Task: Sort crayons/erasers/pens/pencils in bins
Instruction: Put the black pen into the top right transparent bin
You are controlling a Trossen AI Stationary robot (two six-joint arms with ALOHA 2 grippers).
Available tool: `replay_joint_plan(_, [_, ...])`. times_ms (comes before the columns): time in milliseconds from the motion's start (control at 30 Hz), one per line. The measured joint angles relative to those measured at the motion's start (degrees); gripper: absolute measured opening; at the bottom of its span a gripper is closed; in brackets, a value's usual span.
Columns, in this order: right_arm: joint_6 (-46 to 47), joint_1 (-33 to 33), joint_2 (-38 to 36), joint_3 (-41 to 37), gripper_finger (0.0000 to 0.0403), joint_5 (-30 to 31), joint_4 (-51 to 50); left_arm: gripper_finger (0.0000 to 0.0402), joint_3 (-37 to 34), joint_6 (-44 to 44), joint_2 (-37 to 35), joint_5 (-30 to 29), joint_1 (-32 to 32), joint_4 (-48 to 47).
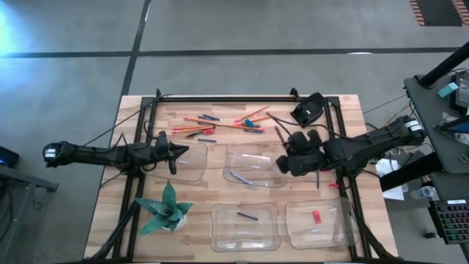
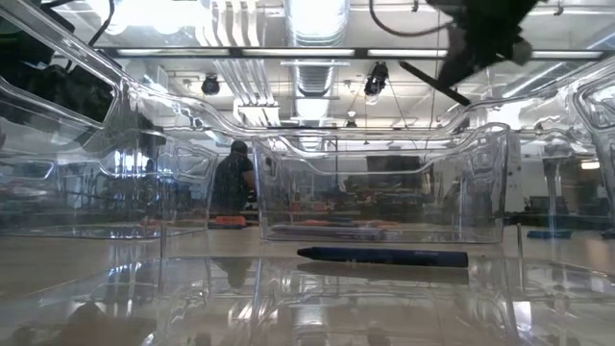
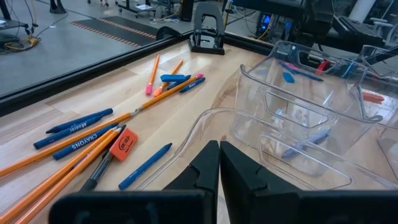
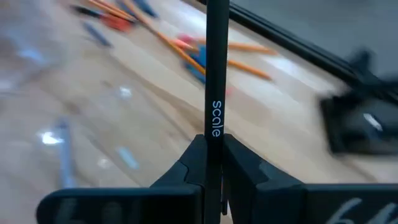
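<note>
My right gripper (image 1: 287,158) hangs over the far middle bin (image 1: 253,165), shut on a black pen (image 4: 216,74) that also shows in the low view (image 2: 434,83). My left gripper (image 3: 219,149) is shut on nothing over the far left bin (image 1: 187,163). Orange pencils (image 1: 220,125), blue crayons (image 3: 78,127) and an orange-red eraser (image 3: 123,145) lie flat on the wood at the far side. The far middle bin holds bluish sticks. A dark pen (image 1: 245,215) lies in the near middle bin (image 1: 245,227). A red eraser (image 1: 316,216) lies in the near right bin (image 1: 322,227). My right gripper pinches the black pen's shaft (image 4: 216,127), just by its printed lettering, between the two fingers. The pen lies along the fingers and sticks out well beyond their tips. It is lifted clear and tilted, high above the bins in the low view.
A green folded-paper plant (image 1: 167,209) stands at the near left. A black clamp-like block (image 1: 308,108) sits at the far right. A black frame rail (image 1: 220,97) runs along the far edge. In the low view a person (image 2: 233,183) stands in the room beyond the table.
</note>
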Motion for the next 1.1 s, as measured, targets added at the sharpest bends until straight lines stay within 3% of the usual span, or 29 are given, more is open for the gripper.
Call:
replay_joint_plan(167, [-13.08, 0.00, 0.58, -3.01, 0.0023, -2.52, 16.50, 0.0000, 0.00, -0.01, 0.05, 0.02, -0.01, 0.01])
replay_joint_plan(367, [-18.87, -0.22, 1.45, -6.84, 0.0024, -5.69, 27.07, 0.0000, -0.02, 0.00, 0.04, 0.00, 0.01, 0.01])
replay_joint_plan(667, [-20.46, -0.75, 5.25, -10.83, 0.0024, -11.88, 36.48, 0.0000, 0.00, 0.00, 0.33, 0.02, 0.00, 0.05])
replay_joint_plan(1100, [-16.56, -7.20, 17.24, -7.71, 0.0024, -27.35, 36.46, 0.0000, -0.02, -0.02, 1.25, 0.01, 0.01, 0.28])
